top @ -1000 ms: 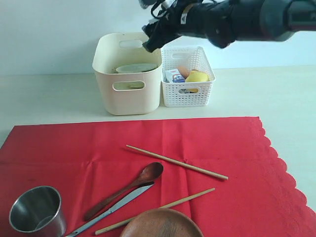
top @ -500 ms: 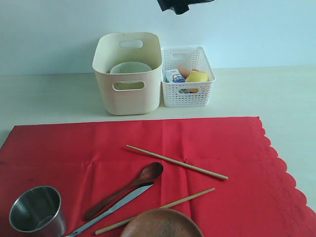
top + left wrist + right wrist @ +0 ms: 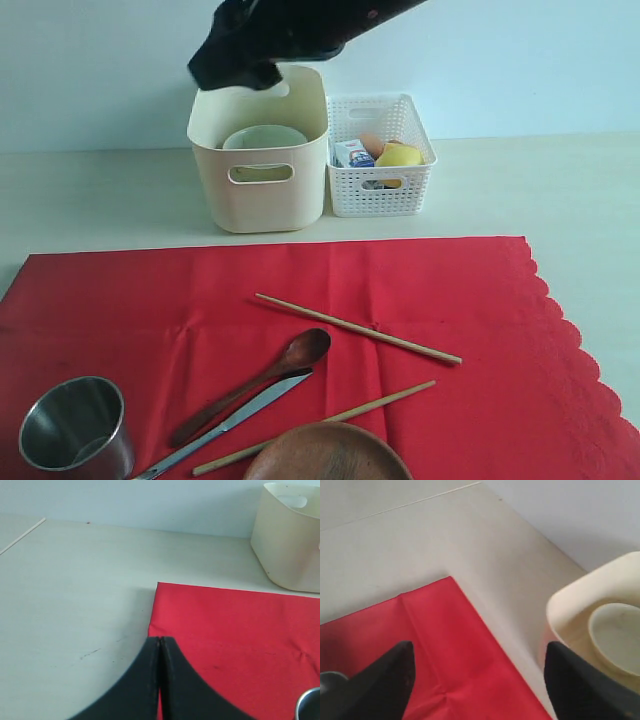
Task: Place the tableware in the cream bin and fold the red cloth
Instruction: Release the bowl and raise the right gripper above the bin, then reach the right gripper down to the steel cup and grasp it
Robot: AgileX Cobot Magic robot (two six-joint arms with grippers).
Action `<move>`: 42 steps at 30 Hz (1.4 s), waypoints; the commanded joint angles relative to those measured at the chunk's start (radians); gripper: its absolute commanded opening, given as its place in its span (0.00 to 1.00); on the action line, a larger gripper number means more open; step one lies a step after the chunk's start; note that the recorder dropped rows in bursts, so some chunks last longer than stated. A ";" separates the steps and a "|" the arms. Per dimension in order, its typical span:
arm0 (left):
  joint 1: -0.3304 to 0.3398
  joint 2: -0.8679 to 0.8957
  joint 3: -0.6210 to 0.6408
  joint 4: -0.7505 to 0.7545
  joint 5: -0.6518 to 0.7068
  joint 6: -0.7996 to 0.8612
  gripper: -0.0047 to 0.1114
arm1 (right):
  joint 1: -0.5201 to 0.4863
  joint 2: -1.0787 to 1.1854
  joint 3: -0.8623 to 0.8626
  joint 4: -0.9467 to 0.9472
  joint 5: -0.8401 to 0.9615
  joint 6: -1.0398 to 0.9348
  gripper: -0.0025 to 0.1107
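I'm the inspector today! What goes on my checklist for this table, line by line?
Surface: pale table, with the red cloth spread flat on it.
Job's things: bowl in the cream bin; cup, spoon, knife, two chopsticks and plate on the cloth.
Clutter: white basket of food beside the bin.
Grippers: left gripper shut, empty, by the cloth's edge; right gripper open, empty, raised near the bin.
Cables: nothing seen.
Surroundings: plain wall.
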 commanded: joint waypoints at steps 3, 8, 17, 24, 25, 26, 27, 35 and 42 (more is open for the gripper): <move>-0.005 -0.006 -0.001 0.006 -0.012 0.000 0.05 | 0.130 0.048 0.018 -0.040 0.012 -0.019 0.63; -0.005 -0.006 -0.001 0.006 -0.012 0.000 0.05 | 0.217 0.124 0.018 -0.093 0.012 -0.014 0.63; -0.005 -0.006 -0.001 0.006 -0.012 0.000 0.05 | 0.318 0.262 0.018 -0.110 0.010 -0.012 0.63; -0.005 -0.006 -0.001 0.006 -0.012 0.000 0.05 | 0.364 0.334 0.018 -0.119 0.008 0.008 0.63; -0.005 -0.006 -0.001 0.006 -0.012 0.000 0.05 | 0.371 0.342 0.018 -0.119 0.008 0.010 0.63; -0.005 -0.006 -0.001 0.006 -0.012 0.000 0.05 | 0.374 0.352 0.018 -0.124 0.008 0.012 0.63; -0.005 -0.006 -0.001 0.006 -0.012 0.000 0.05 | 0.374 0.359 0.018 -0.120 0.008 0.012 0.63; -0.005 -0.006 -0.001 0.006 -0.012 0.000 0.05 | 0.374 0.391 0.018 -0.150 0.004 0.084 0.58; -0.005 -0.006 -0.001 0.006 -0.012 0.000 0.05 | 0.374 0.393 0.018 -0.157 0.004 0.118 0.40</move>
